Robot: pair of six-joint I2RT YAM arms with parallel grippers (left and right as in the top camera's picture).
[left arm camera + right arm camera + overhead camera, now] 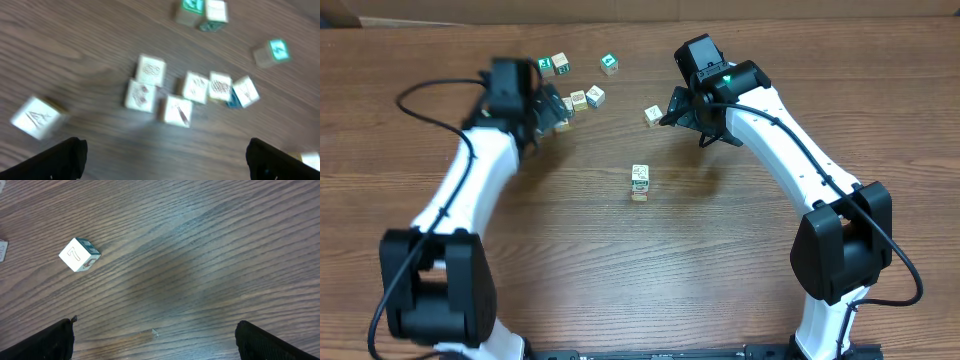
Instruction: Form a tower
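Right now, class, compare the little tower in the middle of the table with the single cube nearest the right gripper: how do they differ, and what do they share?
The tower is cubes stacked in a column; the single cube sits alone, one layer high. The tower stands in open space at the centre; the single cube lies just beside the open right gripper. Both are cream cubes with printed faces, and neither is held.

Bare table (720, 260) is showing all round the tower (640, 183); loose cubes (582, 97) are crowding the far left, one lone cube (653, 115) sitting just beyond.
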